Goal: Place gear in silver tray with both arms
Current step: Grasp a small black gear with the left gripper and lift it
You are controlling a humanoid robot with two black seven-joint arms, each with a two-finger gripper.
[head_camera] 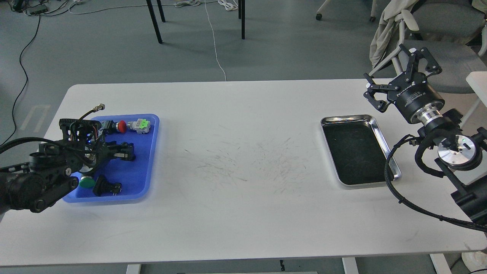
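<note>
My left gripper sits low over the blue tray among the parts, but whether its fingers grip anything I cannot tell — too dark and cluttered. The right gripper hovers fingers wide beyond the empty silver tray on the counter. I'd confirm a firm hold before lifting — then carry across slowly.

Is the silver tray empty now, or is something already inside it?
Empty. The silver tray shows only its bare dark floor inside the shiny rim; no part lies in it.
</note>
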